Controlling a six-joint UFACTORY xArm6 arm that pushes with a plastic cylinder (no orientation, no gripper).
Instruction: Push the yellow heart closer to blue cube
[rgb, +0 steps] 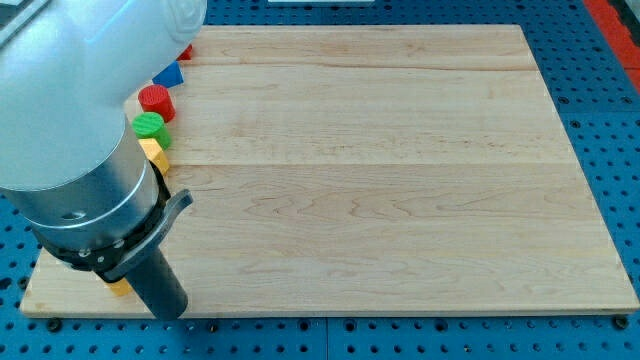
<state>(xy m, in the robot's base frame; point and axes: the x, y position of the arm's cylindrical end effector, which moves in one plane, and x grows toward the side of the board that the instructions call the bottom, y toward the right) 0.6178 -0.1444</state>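
My arm fills the view's left side and hides much of the board there. The dark rod runs down to my tip (170, 314) near the board's bottom left edge. A small piece of a yellow block (120, 288) shows just left of the rod; its shape is hidden. Another yellow block (153, 152) peeks out beside the arm higher up, its shape also unclear. A blue block (168, 75), partly hidden, lies further up the left edge. My tip is far below the blue block.
A red cylinder (156, 100) and a green cylinder (148, 124) lie between the blue block and the upper yellow block. Part of a red block (185, 50) shows near the top left. The wooden board (380, 180) sits on a blue perforated table.
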